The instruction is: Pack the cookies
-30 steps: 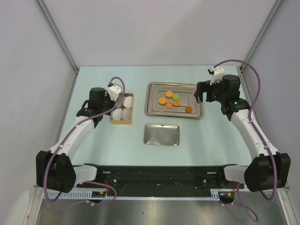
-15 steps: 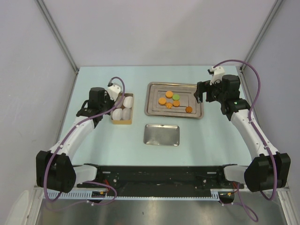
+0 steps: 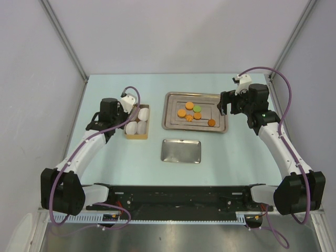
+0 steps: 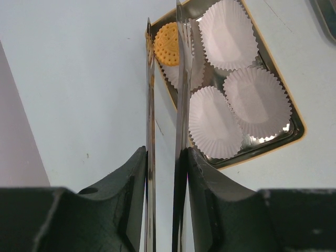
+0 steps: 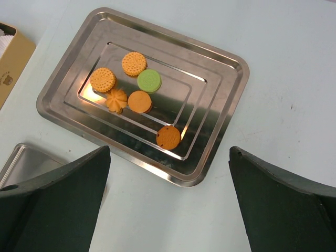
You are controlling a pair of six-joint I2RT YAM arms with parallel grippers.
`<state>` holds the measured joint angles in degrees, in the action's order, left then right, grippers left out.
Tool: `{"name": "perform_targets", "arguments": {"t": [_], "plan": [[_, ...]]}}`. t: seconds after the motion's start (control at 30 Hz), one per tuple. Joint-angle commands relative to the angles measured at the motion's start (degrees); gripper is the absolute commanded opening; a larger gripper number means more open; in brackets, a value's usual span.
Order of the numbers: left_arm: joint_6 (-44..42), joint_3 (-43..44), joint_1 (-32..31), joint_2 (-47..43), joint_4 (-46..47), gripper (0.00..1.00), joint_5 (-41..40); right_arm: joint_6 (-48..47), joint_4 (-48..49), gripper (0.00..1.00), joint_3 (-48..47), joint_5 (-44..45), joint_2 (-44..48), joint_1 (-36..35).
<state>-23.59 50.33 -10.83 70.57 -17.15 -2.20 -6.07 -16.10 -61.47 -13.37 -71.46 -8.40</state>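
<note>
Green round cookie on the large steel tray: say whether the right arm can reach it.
Probably yes: the right hand is open near the large steel tray, and the green round cookie lies uncovered, though orange cookies crowd it.

pale green table [image 3: 236, 157], plain grey walls [image 3: 173, 37]

The large tray [image 5: 215, 100] is glossy metal, mirror-like. The cookies [image 5: 139, 101] look matt and grainy. The fluted cups [image 4: 257, 102] are white paper. The surface [image 5: 294, 47] is smooth and matt.

free: above tray [image 5: 210, 89] and cookies [image 5: 149, 81] | obstacle: paper cups [image 4: 231, 34] crowd box [image 4: 262, 146]
</note>
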Motion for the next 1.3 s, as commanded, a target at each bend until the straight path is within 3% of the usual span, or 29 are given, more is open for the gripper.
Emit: {"name": "perform_targets", "arguments": {"t": [0.0,1.27], "plan": [[-0.8,-0.3,0.5,-0.4,2.4,0.38,0.5,-0.4,0.6,1.0,-0.8,0.4,0.7,-0.2],[0.6,-0.6,0.5,-3.6,2.7,0.44,0.4,-0.4,0.5,1.0,-0.7,0.2,0.7,0.1]]}}
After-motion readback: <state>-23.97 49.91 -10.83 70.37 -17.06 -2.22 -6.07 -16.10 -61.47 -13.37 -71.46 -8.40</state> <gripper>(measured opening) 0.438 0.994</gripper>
